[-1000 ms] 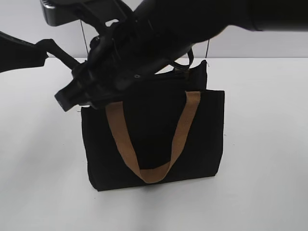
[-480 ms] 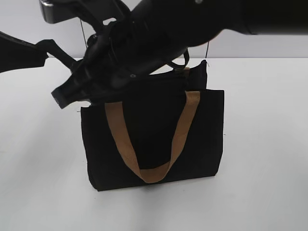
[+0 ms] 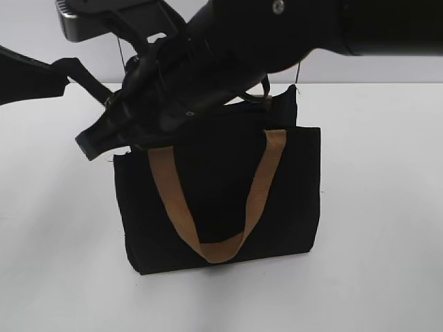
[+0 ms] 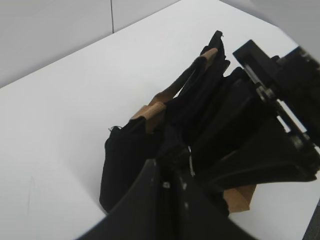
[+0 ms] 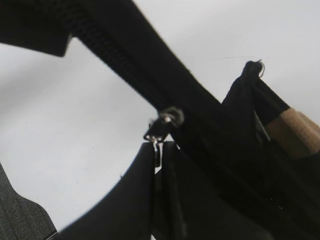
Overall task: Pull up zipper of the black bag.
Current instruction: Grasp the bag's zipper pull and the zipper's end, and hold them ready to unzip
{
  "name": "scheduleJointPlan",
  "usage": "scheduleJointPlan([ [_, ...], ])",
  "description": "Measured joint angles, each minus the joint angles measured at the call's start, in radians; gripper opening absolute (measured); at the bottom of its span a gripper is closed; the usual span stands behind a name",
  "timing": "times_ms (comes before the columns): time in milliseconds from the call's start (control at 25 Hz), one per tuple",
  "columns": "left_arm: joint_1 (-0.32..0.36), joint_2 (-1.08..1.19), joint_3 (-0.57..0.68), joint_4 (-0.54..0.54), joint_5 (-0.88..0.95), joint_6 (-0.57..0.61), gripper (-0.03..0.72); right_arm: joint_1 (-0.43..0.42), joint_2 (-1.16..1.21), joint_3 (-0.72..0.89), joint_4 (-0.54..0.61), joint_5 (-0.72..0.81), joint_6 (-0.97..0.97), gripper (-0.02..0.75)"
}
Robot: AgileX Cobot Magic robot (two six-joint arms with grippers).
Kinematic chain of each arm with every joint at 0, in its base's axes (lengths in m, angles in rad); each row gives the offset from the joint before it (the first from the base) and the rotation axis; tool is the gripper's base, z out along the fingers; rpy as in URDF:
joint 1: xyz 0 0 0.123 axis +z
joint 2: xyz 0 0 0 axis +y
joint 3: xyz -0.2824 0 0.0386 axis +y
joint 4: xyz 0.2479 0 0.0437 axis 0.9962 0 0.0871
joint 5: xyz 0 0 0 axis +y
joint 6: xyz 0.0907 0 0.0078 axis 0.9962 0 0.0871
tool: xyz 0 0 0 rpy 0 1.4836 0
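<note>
The black bag (image 3: 221,200) stands on the white table, a tan handle (image 3: 257,190) hanging down its front. My right arm (image 3: 228,55) reaches across its top to the left end and hides the zipper there. In the right wrist view my right gripper (image 5: 159,150) is shut on the small silvery pull tab (image 5: 157,144), just below the slider (image 5: 169,118) on the black zipper line (image 5: 112,52). My left gripper (image 4: 172,156) is shut on the black strip that runs out from the bag's top. The left arm (image 3: 28,77) comes in from the left.
The white table (image 3: 377,221) spreads round the bag on all sides. Its far edge meets a pale wall (image 3: 387,66). The two arms crowd together over the bag's left end. The bag's far corner (image 4: 217,35) sticks up with a loose thread.
The right arm has barely moved, with the tab in its grip. The bag's top has been drawn a little leftward. The left arm has held still.
</note>
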Motion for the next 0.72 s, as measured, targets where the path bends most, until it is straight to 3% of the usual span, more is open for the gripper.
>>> scheduleJointPlan([
  [120,0.000,0.000,0.000,0.000,0.000,0.000,0.014,0.000,0.001,0.000,0.000,0.002,0.000,-0.001],
  [360,0.000,0.000,0.000,0.032,0.000,0.000,0.014,0.000,-0.003,0.000,0.001,0.037,0.000,-0.001],
  [720,0.000,0.000,-0.001,0.213,0.001,0.000,0.014,-0.032,-0.072,0.000,0.009,0.123,0.000,-0.001],
])
